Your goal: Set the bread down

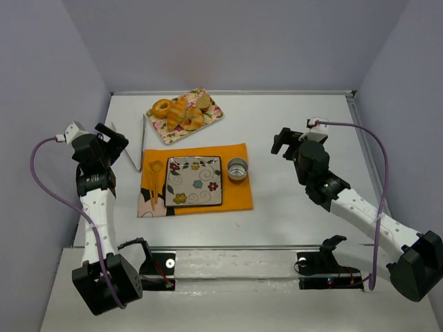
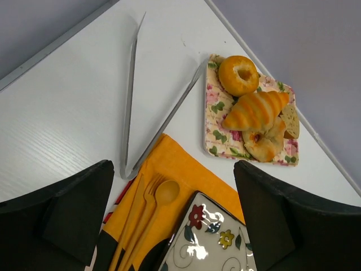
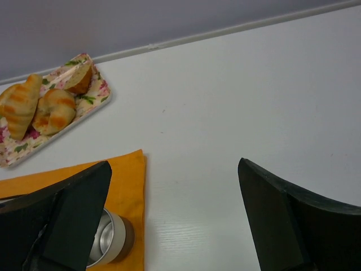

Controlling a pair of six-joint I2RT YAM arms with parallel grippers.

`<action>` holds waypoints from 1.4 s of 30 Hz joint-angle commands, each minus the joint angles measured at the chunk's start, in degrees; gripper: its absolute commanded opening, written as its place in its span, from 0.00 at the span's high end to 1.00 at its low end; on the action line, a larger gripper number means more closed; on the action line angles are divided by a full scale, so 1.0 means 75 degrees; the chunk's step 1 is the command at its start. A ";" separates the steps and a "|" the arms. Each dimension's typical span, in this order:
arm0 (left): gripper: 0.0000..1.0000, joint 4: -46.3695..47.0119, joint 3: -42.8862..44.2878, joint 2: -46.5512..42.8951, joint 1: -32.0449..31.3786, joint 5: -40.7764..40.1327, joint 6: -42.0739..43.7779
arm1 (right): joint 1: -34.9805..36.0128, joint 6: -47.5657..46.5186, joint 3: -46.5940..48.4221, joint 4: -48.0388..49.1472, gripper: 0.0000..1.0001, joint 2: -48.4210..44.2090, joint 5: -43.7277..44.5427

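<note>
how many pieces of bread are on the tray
4 on the tray: bagel at the left end, croissant next to it, a roll on the near side, a slice at the far right end. Others may be hidden beneath.

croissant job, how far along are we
Done: nothing yet; the croissant sits on the floral tray and the square plate is bare. In hand: nothing; left pincer and right pincer are both open and empty, and the tongs lie untouched. Left: probably grasping the croissant and setting it on the square plate.
</note>
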 commanded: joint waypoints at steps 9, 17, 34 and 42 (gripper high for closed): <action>0.01 0.0185 0.0051 0.0527 -0.0432 -0.0186 0.0339 | 0.0025 -0.0267 -0.0130 0.0716 0.00 -0.0144 -0.0078; 0.01 -0.0483 0.0871 0.2365 -0.1347 -0.1534 0.0831 | 0.0025 -0.0231 -0.0083 0.0623 0.00 0.0102 -0.0160; 0.01 -0.1747 0.2981 0.5846 -0.1617 -0.1872 0.2344 | -0.0045 -0.0431 0.0034 0.0798 0.00 0.0642 -0.0593; 0.01 -0.1866 0.3801 0.6726 -0.1617 -0.1757 0.2988 | -0.0115 -0.0419 -0.0106 0.0927 0.00 0.0407 -0.1085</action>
